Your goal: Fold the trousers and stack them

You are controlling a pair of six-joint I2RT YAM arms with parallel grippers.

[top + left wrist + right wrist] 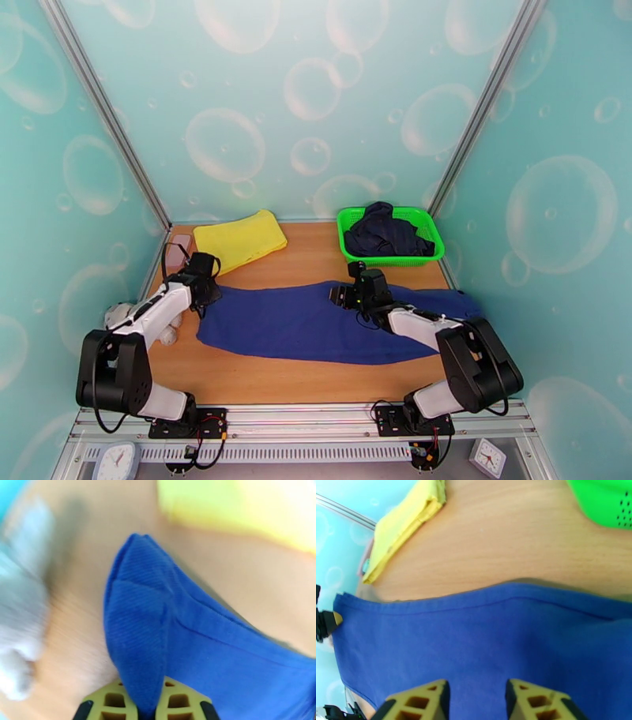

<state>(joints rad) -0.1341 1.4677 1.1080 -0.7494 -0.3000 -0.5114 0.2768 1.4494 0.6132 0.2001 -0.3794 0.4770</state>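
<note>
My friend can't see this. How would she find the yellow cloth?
Find the far left corner of the wooden table. The folded bright yellow cloth lies there, beyond the royal-blue trousers. No other cloth is yellow; the dark navy garment sits in a green plastic basket.

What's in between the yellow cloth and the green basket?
Just bare wooden table. Nothing lies between the yellow cloth and the green basket. The top view shows that stretch plainly.
</note>
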